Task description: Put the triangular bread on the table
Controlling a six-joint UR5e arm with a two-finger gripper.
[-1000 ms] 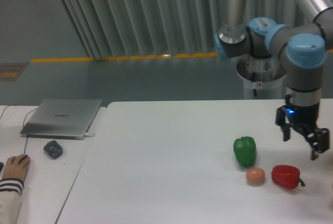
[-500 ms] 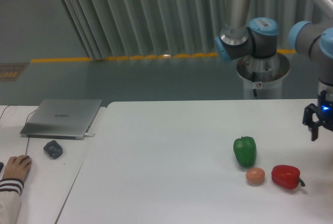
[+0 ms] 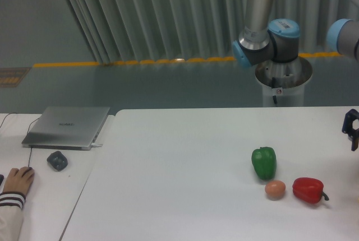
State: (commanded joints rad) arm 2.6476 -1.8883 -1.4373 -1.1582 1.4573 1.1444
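Gripper (image 3: 352,130) is at the far right frame edge, mostly cut off; only a dark finger piece shows, hanging above the table (image 3: 185,168). Can't tell whether the jaws are wide or narrow, or whether they hold anything. Triangular bread isn't visible anywhere in the shot, so its position can't be told.

Left of the gripper and lower: green pepper (image 3: 264,162), upright on the tabletop. Below-left of the gripper: red pepper (image 3: 308,190) lying on its side, stem to the right. Small round orange-pink fruit (image 3: 275,189) sits between the two peppers, just beside the red one, near the green one's base. All three are well apart from the gripper.

Far left of the gripper, on the separate narrower desk (image 3: 56,196): closed silver laptop (image 3: 67,127), dark mouse (image 3: 57,160) in front of it, and a person's hand (image 3: 18,180) in a striped cuff resting on the desk.

Arm joints (image 3: 269,39) show up and left of the gripper, in front of the pleated curtain.
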